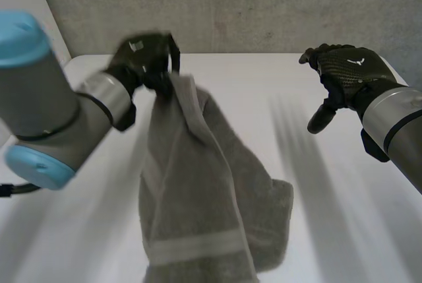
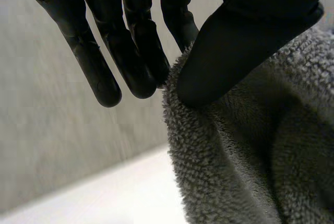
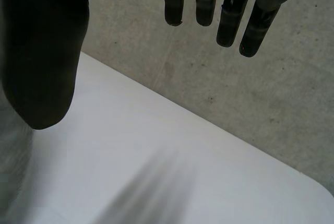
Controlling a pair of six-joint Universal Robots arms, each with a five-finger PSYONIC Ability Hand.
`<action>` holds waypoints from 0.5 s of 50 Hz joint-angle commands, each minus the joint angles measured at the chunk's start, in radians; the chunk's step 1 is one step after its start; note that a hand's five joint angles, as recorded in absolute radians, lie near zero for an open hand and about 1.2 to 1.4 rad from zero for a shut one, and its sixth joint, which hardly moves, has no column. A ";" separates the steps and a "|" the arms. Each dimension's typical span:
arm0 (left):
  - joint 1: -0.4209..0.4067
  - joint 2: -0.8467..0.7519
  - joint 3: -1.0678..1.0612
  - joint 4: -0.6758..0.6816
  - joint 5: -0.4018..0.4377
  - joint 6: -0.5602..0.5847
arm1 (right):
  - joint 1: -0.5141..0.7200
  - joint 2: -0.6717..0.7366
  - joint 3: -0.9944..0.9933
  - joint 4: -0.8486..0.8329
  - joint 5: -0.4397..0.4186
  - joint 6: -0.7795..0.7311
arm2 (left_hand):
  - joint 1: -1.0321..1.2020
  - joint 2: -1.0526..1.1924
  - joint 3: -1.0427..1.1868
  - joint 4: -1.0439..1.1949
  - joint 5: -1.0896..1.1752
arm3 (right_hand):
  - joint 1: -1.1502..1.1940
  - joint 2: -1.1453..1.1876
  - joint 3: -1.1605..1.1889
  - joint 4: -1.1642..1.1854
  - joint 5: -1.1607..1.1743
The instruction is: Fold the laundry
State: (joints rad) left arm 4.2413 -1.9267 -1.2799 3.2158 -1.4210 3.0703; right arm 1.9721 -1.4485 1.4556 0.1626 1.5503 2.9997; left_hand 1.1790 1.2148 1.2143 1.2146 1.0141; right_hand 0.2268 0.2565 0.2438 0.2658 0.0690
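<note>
The white surface [image 1: 343, 184] has just one thing over it, a thick grey towel [image 1: 198, 190], dangling over the left-middle part with its bottom end spread wide down by the near edge. It's held from a single spot at the top, so it hangs as a loose drape, widening below the grip, rather than a flat sheet. The left hand [image 1: 142, 59] has it up high near the far edge, and honestly the grip looks sketchy: the thumb [image 2: 229, 51] presses just the very rim of the terry against nearly straight fingers [image 2: 130, 51], so it's a thin pinch on heavy cloth. I'd guess any quick swing or extra lift could slide it right out. The right hand [image 1: 343, 72] is well apart over the far right side, fingers relaxed and spread, holding nothing. Its problem, I reckon, is finding a real corner in those folds; grab a random layer and the fold comes out crooked.
</note>
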 commanded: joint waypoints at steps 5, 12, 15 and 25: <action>0.006 0.250 -0.030 -0.002 -0.009 -0.091 | 0.005 -0.001 0.075 0.054 -0.045 0.187 | 0.217 0.181 0.182 0.182 0.208 | -0.052 -0.082 -0.069 -0.091 -0.069; 0.008 0.267 -0.041 0.002 -0.039 -0.087 | 0.051 0.002 0.141 0.126 -0.159 0.314 | 0.217 0.181 0.182 0.182 0.208 | -0.052 -0.082 -0.069 -0.091 -0.069; 0.009 0.267 -0.041 0.001 -0.039 -0.087 | 0.099 0.030 0.166 0.126 -0.205 0.373 | 0.217 0.181 0.182 0.182 0.208 | -0.052 -0.082 -0.069 -0.091 -0.069; 0.011 0.264 -0.048 -0.001 -0.041 -0.088 | 0.260 0.253 0.083 0.006 -0.187 0.498 | 0.217 0.181 0.182 0.182 0.208 | -0.052 -0.082 -0.069 -0.091 -0.069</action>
State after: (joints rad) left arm 4.2513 -1.6623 -1.3234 3.2158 -1.4628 2.9825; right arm 2.1573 -1.3223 1.5995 0.2552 1.3363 3.4514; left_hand 1.1830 1.2164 1.2159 1.2180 1.0169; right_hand 0.2268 0.2565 0.2438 0.2658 0.0690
